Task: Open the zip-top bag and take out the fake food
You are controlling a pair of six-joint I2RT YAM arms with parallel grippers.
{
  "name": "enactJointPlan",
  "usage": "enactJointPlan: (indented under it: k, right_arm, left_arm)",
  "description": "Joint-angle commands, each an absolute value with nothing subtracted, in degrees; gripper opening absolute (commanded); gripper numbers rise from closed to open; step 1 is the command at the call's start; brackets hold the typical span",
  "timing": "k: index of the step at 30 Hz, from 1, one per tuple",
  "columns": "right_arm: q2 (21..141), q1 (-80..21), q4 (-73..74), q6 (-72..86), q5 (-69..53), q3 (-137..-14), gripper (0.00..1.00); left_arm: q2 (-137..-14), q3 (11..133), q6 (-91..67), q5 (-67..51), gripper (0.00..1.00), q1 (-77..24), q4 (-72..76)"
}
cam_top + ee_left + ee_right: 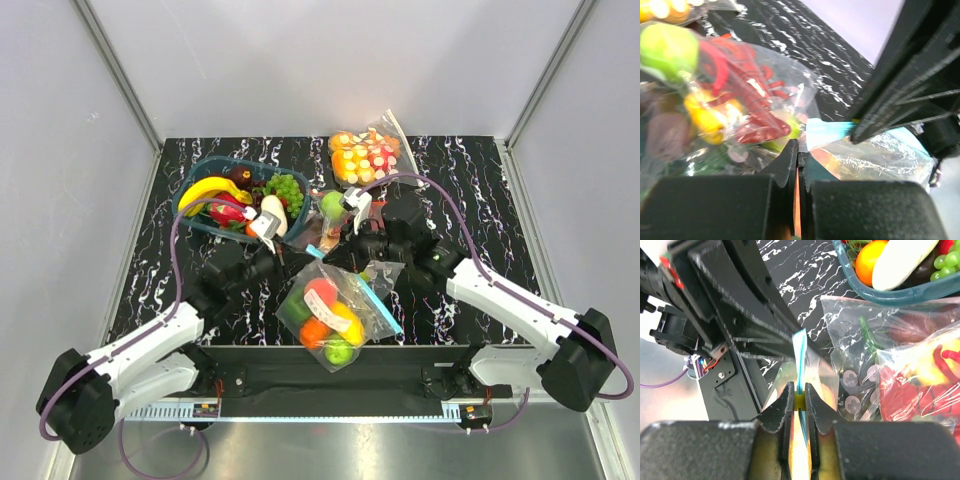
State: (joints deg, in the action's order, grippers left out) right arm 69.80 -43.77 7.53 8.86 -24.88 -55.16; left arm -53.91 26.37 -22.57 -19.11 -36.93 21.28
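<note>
Your top camera looks down from behind over the whole table (470, 170). Both wrist cameras sit very close, facing each other across the zip-top bag (880, 155).

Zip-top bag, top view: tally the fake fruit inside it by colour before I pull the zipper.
Green fruits: 2
Red-orange peach: 1
Orange: 1
Yellow banana: 1
Total: 5, as far as the crinkled zip-top bag lets me see.

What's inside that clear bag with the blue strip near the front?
A red-orange peach, an orange, a yellow banana and green round fruits show through the zip-top bag; anything beneath them is hidden.
</note>
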Motion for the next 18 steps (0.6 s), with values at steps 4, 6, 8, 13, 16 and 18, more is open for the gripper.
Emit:
enactJointPlan:
  k: [4, 6, 8, 13, 16, 18]
  right_arm:
    - [66.6, -44.2, 11.9, 9.3, -24.7, -54.3, 0.01]
    - [66.5, -44.2, 12.3, 9.5, -24.7, -54.1, 0.01]
    - [66.4, -44.2, 12.4, 9.8, -24.6, -54.0, 0.01]
    - [66.3, -44.2, 12.7, 10.3, -24.2, -53.6, 0.01]
    - [66.2, -44.2, 12.9, 10.7, -24.2, -53.3, 0.01]
    - [66.3, -44.2, 13.3, 10.9, -24.2, -53.0, 0.01]
  left_arm:
    - [-50.2, 29.2, -21.8, -6.3, 0.0, -30.9, 18.8]
    - [-49.7, 29.1, -22.2, -6.3, 0.0, -29.0, 18.5]
    - [-49.5, 29.0, -23.1, -6.3, 0.0, -26.0, 18.0]
    - [-49.2, 29.6, -23.4, -7.4, 0.0, -21.1, 16.7]
    - [-49.7, 30.2, -23.3, -5.8, 0.0, -19.1, 15.4]
    - [-50.0, 30.6, -23.3, -4.0, 0.0, -18.4, 14.4]
